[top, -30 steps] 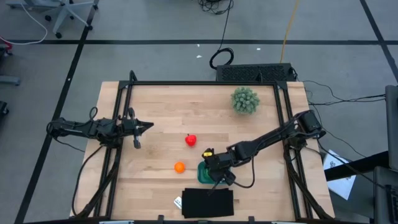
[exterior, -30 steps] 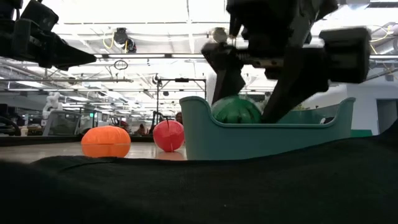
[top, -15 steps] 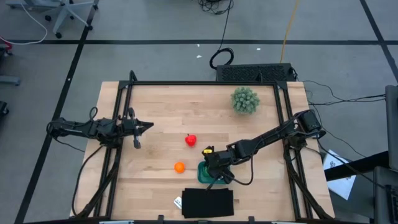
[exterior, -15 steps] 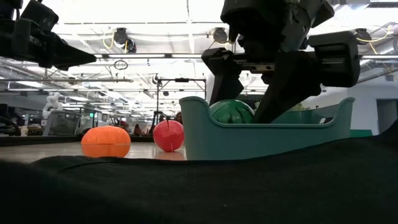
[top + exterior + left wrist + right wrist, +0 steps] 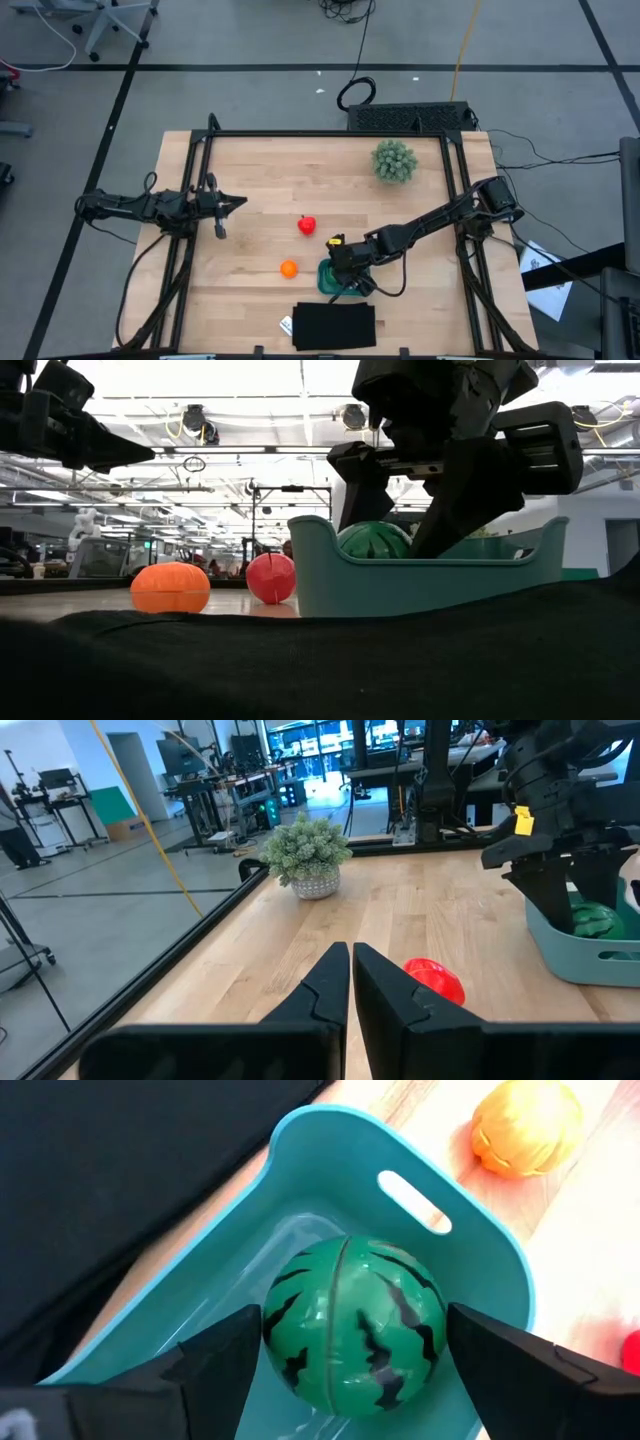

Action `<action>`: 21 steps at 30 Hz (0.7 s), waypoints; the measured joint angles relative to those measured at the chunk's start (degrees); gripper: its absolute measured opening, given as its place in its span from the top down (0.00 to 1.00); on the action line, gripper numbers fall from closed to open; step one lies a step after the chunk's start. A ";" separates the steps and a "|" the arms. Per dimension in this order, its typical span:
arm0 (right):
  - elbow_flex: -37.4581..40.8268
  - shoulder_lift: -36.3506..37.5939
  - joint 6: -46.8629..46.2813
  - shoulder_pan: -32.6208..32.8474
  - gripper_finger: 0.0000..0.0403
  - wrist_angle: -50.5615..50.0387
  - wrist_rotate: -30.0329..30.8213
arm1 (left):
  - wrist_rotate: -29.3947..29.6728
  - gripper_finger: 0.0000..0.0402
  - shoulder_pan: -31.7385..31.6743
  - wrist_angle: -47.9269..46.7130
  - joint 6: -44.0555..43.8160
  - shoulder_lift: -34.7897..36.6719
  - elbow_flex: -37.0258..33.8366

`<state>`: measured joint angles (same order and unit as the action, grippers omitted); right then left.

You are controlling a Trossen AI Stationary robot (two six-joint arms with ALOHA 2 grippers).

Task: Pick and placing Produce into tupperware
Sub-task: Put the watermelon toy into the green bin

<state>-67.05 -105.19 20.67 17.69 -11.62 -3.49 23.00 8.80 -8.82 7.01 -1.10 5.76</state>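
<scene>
1. The green striped fruit (image 5: 353,1323) is a glossy round toy, bright green with dark jagged stripes and a thin seam running over it; being a ball, it has no long axis.
2. It sits inside the teal container (image 5: 470,1245), on the container's floor near one end wall.
3. The teal container (image 5: 326,279) is a shallow rectangular tub with rounded corners and a slot handle cut into its end wall. Seen from above, its long axis runs roughly from left to right across the surface.
4. The right hand (image 5: 350,1345) hangs over the container with its fingers spread wide, one on each side of the green fruit. From the wrist view the fingers reach right up to the fruit on both sides, but nothing is gripped.
5. Compared with a second earlier, the right hand's fingers stand a little wider apart and the hand sits at about the same height over the container; the green fruit has stayed where it was.
6. The orange ball (image 5: 288,268) lies on the surface just left of the container, clear of it.
7. The red fruit (image 5: 306,225) lies farther from the container, beyond the orange ball towards the middle of the surface.
8. A flat black mat (image 5: 334,326) lies just in front of the container, at the near edge.
9. A bushy pale-green plant (image 5: 394,160) stands well beyond the container, near the far edge.
10. The left hand (image 5: 238,203) waits far to the container's left, fingers pressed together and empty.
</scene>
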 joint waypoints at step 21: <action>-7.11 0.33 -0.52 0.04 0.24 -10.81 3.05 | 0.00 0.94 0.02 -0.09 0.00 -0.01 0.00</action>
<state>-74.16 -104.86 20.14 17.74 -22.43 -0.43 23.00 8.82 -8.91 7.01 -1.11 5.76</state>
